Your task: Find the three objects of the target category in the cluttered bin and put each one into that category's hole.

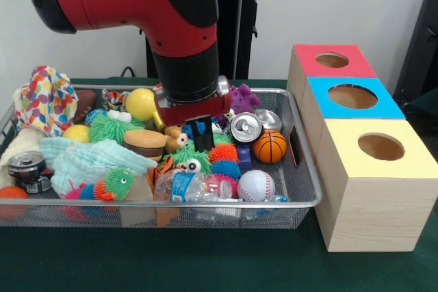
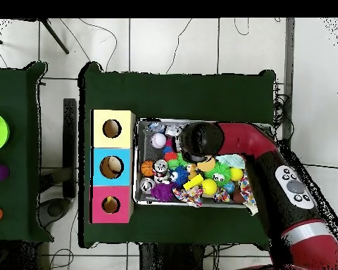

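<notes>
Gripper (image 1: 202,135) hanging over the bin (image 1: 304,169) centre, its fingers closed, tan dog (image 1: 175,139) sitting at its 9 o'clock, red-topped box's hole (image 1: 332,60) waiting at 2 o'clock.

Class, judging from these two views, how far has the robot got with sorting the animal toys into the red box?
One toy may be done: the red box's hole shows something yellow inside. In hand: the end effector hangs low in the bin, beside the tan dog; whether it grips anything cannot be told. Left: the dog and the tiger both lie in the clutter; no duck can be picked out.
</notes>
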